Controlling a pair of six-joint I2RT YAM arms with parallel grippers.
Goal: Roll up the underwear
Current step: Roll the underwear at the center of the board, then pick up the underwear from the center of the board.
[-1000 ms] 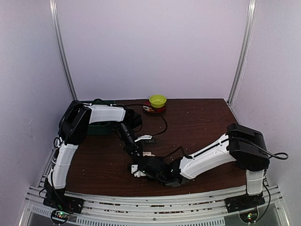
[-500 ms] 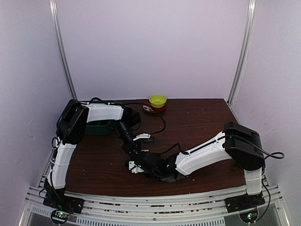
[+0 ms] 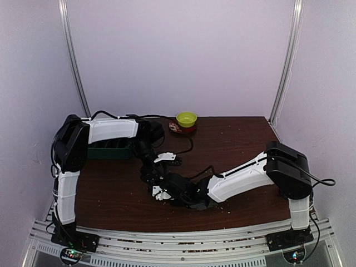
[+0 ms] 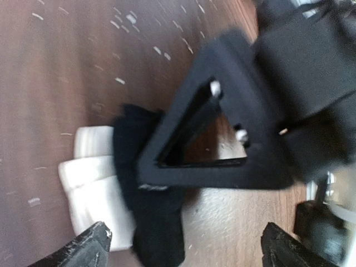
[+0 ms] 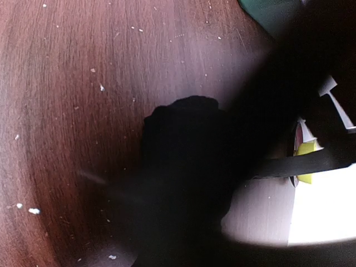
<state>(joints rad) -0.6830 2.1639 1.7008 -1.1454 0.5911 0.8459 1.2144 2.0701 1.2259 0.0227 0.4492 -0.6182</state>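
Underwear (image 4: pixel 125 167) lies rolled in a bundle on the surface (image 4: pixel 55 61), white band outward. The right gripper (image 4: pixel 214 142) bears on it, probably to stop it unrolling; whether it pinches fabric is unclear. The left gripper (image 4: pixel 186 247) hangs wide open, empty.
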